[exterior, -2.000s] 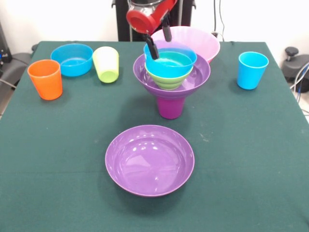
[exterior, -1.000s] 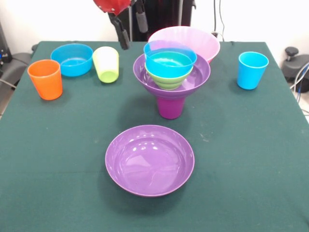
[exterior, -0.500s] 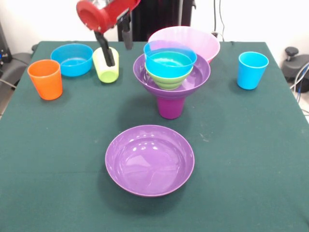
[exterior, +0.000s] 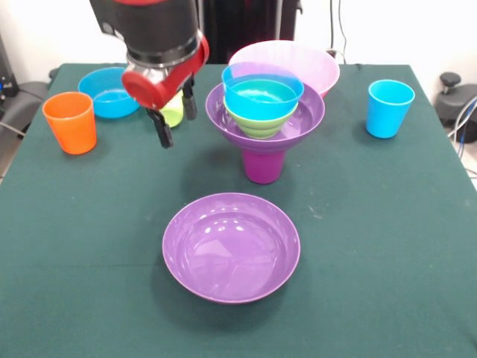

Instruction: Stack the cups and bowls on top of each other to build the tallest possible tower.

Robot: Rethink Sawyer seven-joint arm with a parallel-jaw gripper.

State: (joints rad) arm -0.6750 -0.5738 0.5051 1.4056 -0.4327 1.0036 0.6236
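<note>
The tower stands mid-table: a purple cup [exterior: 262,164] carries a wide purple bowl [exterior: 307,116], a small green bowl [exterior: 261,124] and a small blue bowl [exterior: 262,97]. My gripper [exterior: 175,117] is to its left, high up in front of the lime green cup [exterior: 173,114], which is mostly hidden behind the wrist. One finger [exterior: 161,127] is in front of the cup and the other is beside it, spread apart. The second wide purple bowl [exterior: 231,247] lies at the front. The orange cup [exterior: 70,122] stands at the left and the light blue cup [exterior: 389,109] at the right.
The big pink bowl [exterior: 317,66] sits right behind the tower. The second small blue bowl [exterior: 106,94] is at the back left, partly behind my wrist. The green table [exterior: 387,246] runs wide around the front bowl.
My gripper left the blue bowl on top of the tower, swung left and came forward, still high, in front of the lime green cup. The tower and the other pieces have not moved.
</note>
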